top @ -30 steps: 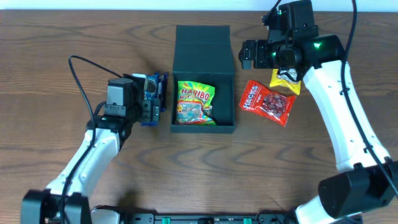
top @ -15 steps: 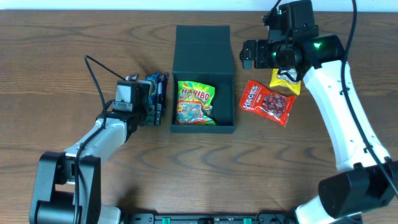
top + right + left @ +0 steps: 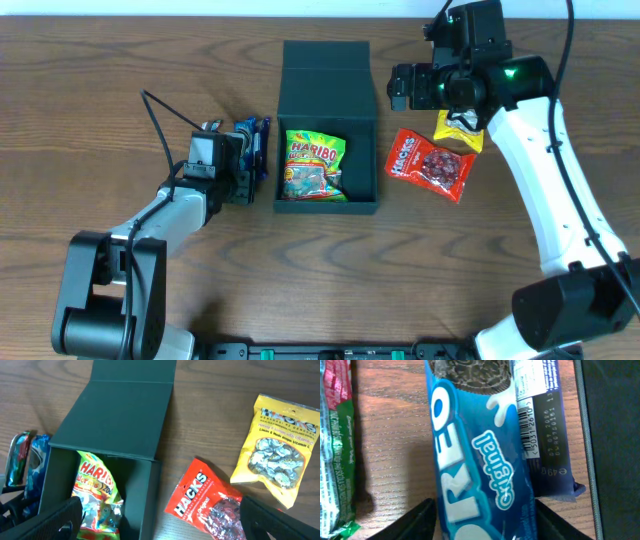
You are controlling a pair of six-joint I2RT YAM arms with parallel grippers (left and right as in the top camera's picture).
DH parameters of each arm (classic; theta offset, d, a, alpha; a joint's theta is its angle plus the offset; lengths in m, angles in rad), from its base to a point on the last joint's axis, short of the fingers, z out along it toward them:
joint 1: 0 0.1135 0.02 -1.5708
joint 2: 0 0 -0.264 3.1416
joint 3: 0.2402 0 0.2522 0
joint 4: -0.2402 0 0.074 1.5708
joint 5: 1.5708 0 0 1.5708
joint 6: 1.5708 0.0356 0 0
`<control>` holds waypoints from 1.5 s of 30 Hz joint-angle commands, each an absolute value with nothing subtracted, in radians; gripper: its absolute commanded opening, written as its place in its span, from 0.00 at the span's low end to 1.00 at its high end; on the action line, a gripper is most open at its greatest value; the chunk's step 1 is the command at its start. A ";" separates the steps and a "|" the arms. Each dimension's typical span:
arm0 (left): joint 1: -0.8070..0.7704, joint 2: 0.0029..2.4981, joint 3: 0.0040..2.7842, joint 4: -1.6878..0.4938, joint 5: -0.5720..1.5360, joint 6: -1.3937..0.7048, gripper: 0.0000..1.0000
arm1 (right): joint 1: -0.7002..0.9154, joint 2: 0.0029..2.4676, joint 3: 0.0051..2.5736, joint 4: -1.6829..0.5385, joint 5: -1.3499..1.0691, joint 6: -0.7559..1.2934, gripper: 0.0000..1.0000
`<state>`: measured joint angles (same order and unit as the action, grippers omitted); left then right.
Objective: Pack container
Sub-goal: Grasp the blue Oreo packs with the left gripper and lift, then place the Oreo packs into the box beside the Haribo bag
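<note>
The container (image 3: 378,150) is a dark box in mid-table with its flap lid (image 3: 326,70) open toward the far side. A Haribo bag (image 3: 314,165) lies inside it and also shows in the right wrist view (image 3: 95,490). A blue Oreo packet (image 3: 256,145) lies on the table along the box's left wall. My left gripper (image 3: 246,168) has a finger against each side of the Oreo packet (image 3: 475,450). My right gripper (image 3: 398,90) is open and empty, held above the table to the right of the lid.
A red Hacks bag (image 3: 430,165) and a yellow Hacks bag (image 3: 458,128) lie to the right of the box. A red and green foil packet (image 3: 335,445) lies just left of the Oreo packet. The table's far edge is close behind the lid.
My left gripper has moved down and a little to the right, onto the Oreo packet. The right arm has not moved.
</note>
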<state>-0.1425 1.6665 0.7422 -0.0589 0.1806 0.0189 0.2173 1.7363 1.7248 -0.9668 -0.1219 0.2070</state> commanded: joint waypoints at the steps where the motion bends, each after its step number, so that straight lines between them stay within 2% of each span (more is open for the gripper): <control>1: -0.142 1.680 0.763 -0.059 0.180 0.019 0.52 | 0.208 1.737 1.731 -0.962 -0.112 0.193 0.99; 9: -0.142 1.645 0.817 -0.089 0.180 -0.031 0.37 | 0.186 1.737 1.734 -0.953 -0.112 0.193 0.99; 18: -0.148 1.504 1.044 -0.321 0.105 -0.056 0.27 | 0.069 1.656 1.738 -0.960 -0.112 0.193 0.99; 23: -0.217 1.465 1.054 -0.337 0.144 -0.159 0.27 | 0.014 1.595 1.738 -0.962 -0.112 0.193 0.99; 30: -0.476 1.470 1.054 -0.311 0.157 -0.360 0.27 | -0.006 1.568 1.738 -0.993 -0.112 0.204 0.99; 35: -0.604 1.528 1.054 -0.262 0.150 -0.493 0.27 | -0.006 1.568 1.738 -1.015 -0.112 0.209 0.99; 45: -0.682 1.631 1.054 -0.156 0.208 -0.631 0.28 | -0.006 1.568 1.738 -1.063 -0.112 0.208 0.99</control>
